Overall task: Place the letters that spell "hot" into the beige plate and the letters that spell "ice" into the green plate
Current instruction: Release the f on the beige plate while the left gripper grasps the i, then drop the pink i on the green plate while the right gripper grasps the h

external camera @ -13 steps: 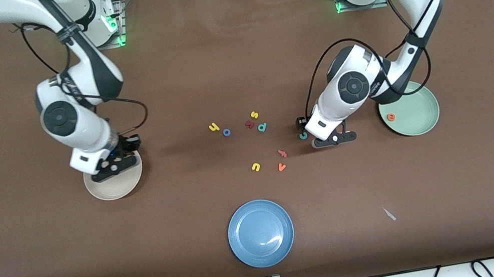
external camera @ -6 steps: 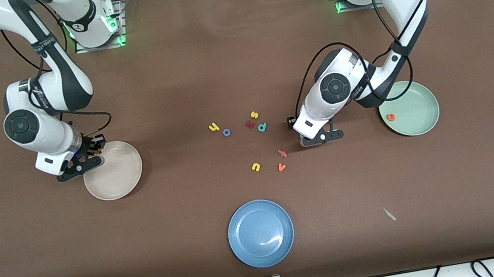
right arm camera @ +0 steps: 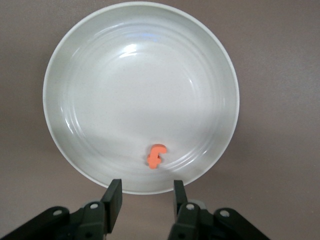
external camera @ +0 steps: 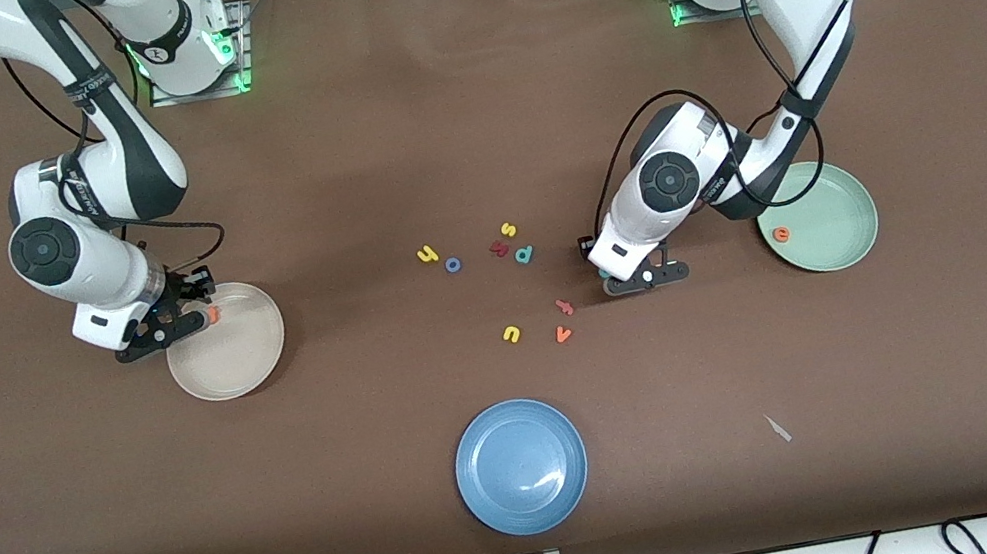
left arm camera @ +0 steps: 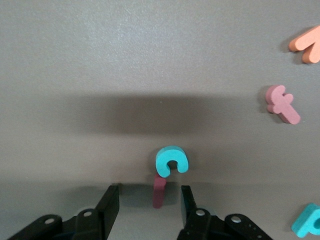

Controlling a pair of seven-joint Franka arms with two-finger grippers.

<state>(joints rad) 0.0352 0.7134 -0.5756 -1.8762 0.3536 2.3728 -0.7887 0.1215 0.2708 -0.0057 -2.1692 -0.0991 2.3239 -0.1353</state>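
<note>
Right gripper [right arm camera: 142,197], jaws parted and empty, hangs over the beige plate [right arm camera: 90,60] rim; the orange t [right arm camera: 156,155] lies inside. Left gripper [left arm camera: 149,205], jaws open, straddles the dark red i [left arm camera: 159,191], apparently touching the teal c [left arm camera: 171,160]. No legible writing.

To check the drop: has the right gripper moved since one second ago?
Yes. The right gripper moved from over the beige plate's middle to its rim, toward the right arm's end.

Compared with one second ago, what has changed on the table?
The right gripper moved off the middle of the beige plate to its rim; its jaws opened and the orange t now lies in the plate. The left gripper shifted to the teal c and dark red i, jaws open. The other letters and plates stayed.
</note>
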